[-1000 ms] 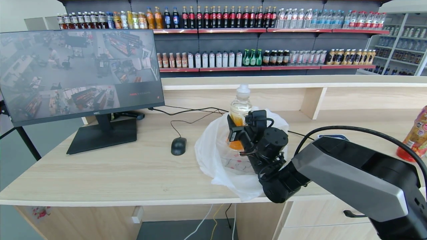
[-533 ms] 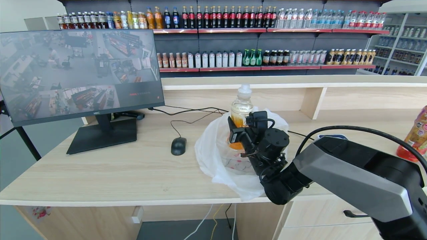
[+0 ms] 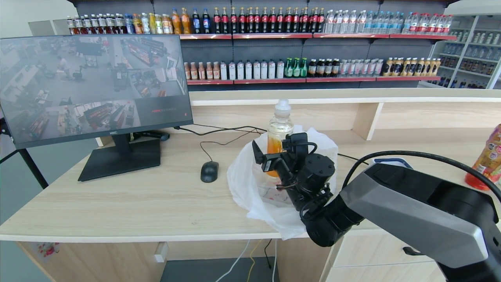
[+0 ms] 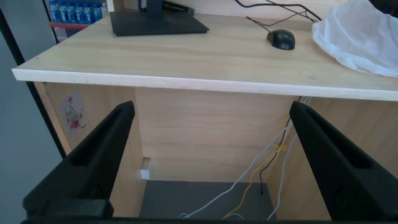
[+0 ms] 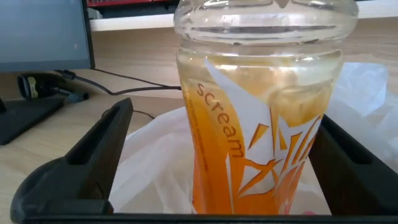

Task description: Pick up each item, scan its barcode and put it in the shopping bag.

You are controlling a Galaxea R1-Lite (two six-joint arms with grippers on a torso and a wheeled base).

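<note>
While the right end effector [image 3: 271, 153] sits open around the orange bottle [image 3: 279, 127], the bottle's standing upright inside the white shopping bag [image 3: 242, 184] on the bench [image 3: 137, 203]. Left end effector [image 4: 211, 162] is open too.

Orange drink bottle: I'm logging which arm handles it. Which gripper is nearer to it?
Right. The right gripper sits open around the orange drink bottle in the shopping bag. The left gripper hangs open, low before the counter front, far from it.
</note>
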